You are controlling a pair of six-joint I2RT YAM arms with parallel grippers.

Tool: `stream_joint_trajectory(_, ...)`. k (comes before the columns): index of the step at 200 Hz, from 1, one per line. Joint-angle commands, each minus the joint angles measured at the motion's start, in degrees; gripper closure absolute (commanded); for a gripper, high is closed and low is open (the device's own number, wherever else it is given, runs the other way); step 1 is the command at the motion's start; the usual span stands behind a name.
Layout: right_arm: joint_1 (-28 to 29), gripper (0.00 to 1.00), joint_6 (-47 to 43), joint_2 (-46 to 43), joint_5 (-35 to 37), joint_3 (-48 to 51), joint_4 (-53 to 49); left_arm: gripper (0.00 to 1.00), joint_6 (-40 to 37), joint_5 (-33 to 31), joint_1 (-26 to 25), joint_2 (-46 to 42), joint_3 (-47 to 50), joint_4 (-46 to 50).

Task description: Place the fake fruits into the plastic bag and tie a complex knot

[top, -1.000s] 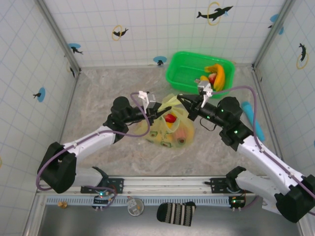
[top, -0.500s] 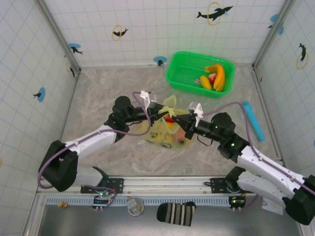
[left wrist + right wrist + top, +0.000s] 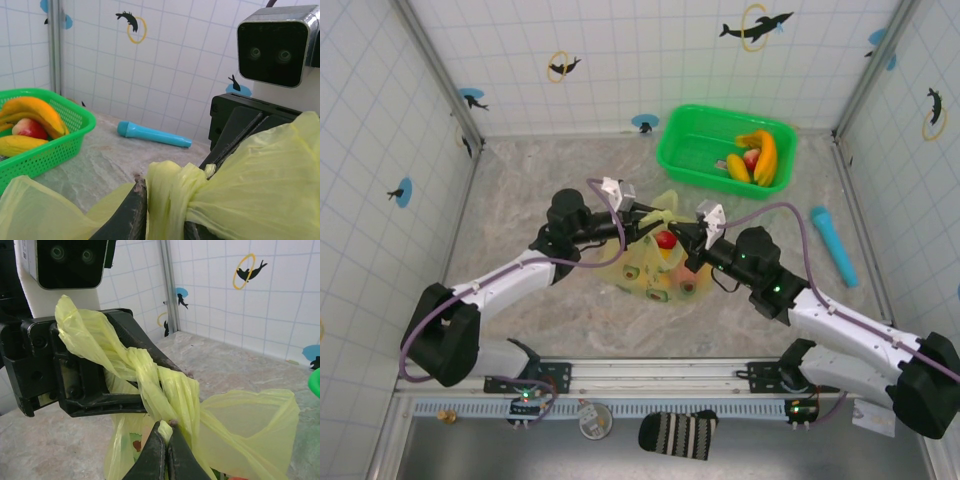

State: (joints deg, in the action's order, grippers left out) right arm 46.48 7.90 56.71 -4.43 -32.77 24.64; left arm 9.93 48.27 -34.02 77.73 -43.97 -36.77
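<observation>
Broadly, the marbled table [image 3: 520, 190] carries the plastic bag [image 3: 655, 282] at its middle, with the green basket [image 3: 692, 150] close behind it at the back edge, from the middle to the right. The bag's body spreads toward the near edge. Its gathered neck points toward the back wall, so its long axis runs roughly near to far. Both arms reach in from the near edge and meet over that neck, the left gripper [image 3: 642, 222] on the left side and the right gripper [image 3: 683, 238] on the right. A cyan cylinder [image 3: 833, 245] lies by the right wall, well apart from the bag, its length also running near to far with a slight slant. Some of the fake fruits sit in the basket's right end: yellow bananas [image 3: 765, 155] with a red piece [image 3: 751, 158] beside them. Another red fruit [image 3: 665, 240] shows through the bag's open top, just beside the right gripper. The knot [image 3: 165, 390] is a twisted rope of handle strip. In the right wrist view it runs from upper left down to lower right, with a loose end sticking up at the left. The right gripper's jaws are pressed together on the plastic just under that twist. The strip passes between the left gripper's narrowly set fingers [image 3: 136, 212], though I cannot tell whether they clamp it.
</observation>
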Motion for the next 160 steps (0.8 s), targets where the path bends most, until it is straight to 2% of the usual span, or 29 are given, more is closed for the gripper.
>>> stream_joint_trajectory(1, -0.16, 1.0, 0.17, 0.5, 1.44, -0.27, 2.21, 0.78, -0.69, 1.84, 0.26, -0.88, -1.68, 0.39)
stream_joint_trajectory(63, -0.3, 1.0, -0.07, 0.62, 2.49, -0.6, 1.75, 0.67, -2.94, 2.26, 0.26, -2.32, -2.34, 3.54)
stream_joint_trajectory(92, -0.61, 1.0, 0.01, 0.45, 2.05, -0.55, 1.7, 0.66, -5.25, 2.23, 0.56, -2.76, -3.67, 7.5)
stream_joint_trajectory(115, -0.6, 1.0, 0.01, 0.14, 1.8, -0.45, 1.73, 0.65, -4.25, 2.13, 0.94, -2.91, -3.87, 7.46)
stream_joint_trajectory(160, 0.12, 1.0, -0.03, 0.09, 0.79, -0.5, 2.31, 0.58, 0.62, 3.88, 0.98, -1.66, -4.12, 4.19)
